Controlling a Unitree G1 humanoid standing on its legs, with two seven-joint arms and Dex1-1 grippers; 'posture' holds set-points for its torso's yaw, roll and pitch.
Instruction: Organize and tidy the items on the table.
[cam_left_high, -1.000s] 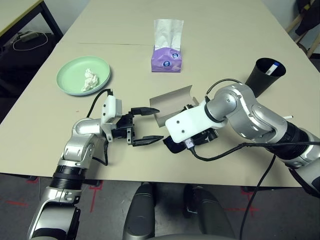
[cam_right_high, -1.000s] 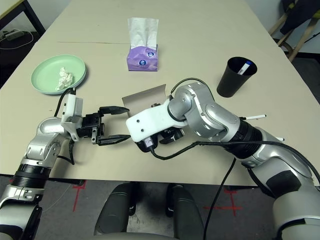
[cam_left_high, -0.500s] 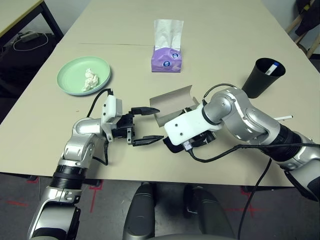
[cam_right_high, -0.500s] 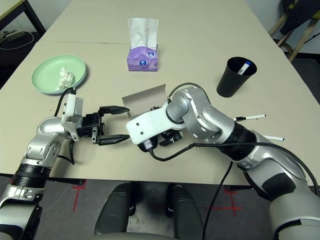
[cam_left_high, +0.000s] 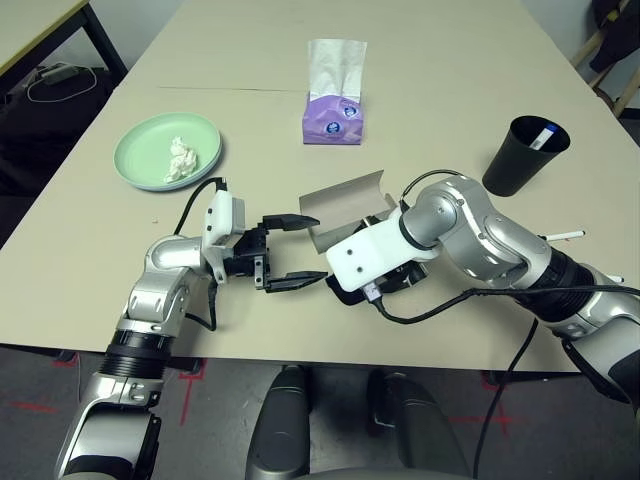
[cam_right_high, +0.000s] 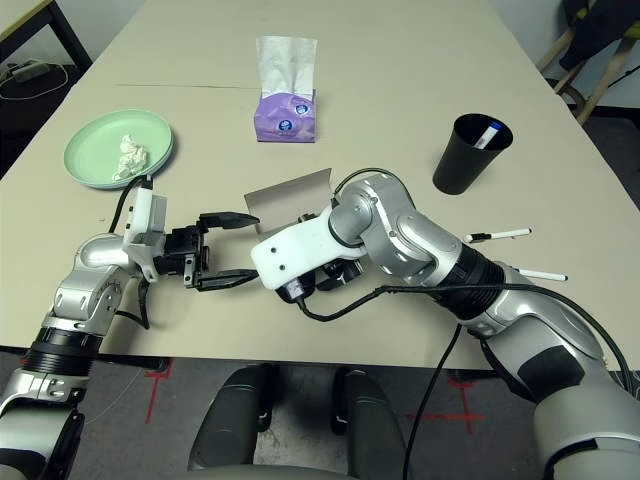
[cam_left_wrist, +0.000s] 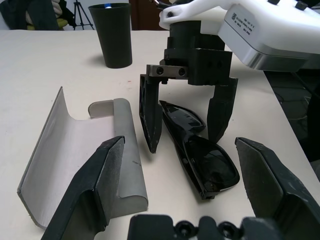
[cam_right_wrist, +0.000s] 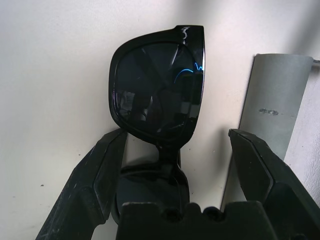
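Glossy black sunglasses (cam_left_wrist: 197, 150) lie near the table's (cam_left_high: 420, 80) front edge; right gripper (cam_left_wrist: 185, 125) straddles them, fingers apart; left gripper (cam_left_high: 290, 250) spread wide.

The black sunglasses (cam_left_wrist: 197, 145) lie folded on the beige bench (cam_left_high: 420, 90) near its near edge, lenses glossy, just beside the grey glasses case (cam_left_wrist: 85, 160), which lies open, its lid standing up. A pale green plate (cam_left_high: 150, 150) sits toward the left edge with a crumpled white tissue wad (cam_left_high: 181, 158) resting in it. A black cup (cam_left_high: 522, 155) stands upright toward the right edge, a blue-white pen (cam_left_high: 547, 131) poking from its mouth. A thin white stick, perhaps another pen (cam_right_high: 497, 236), lies flat by the right edge
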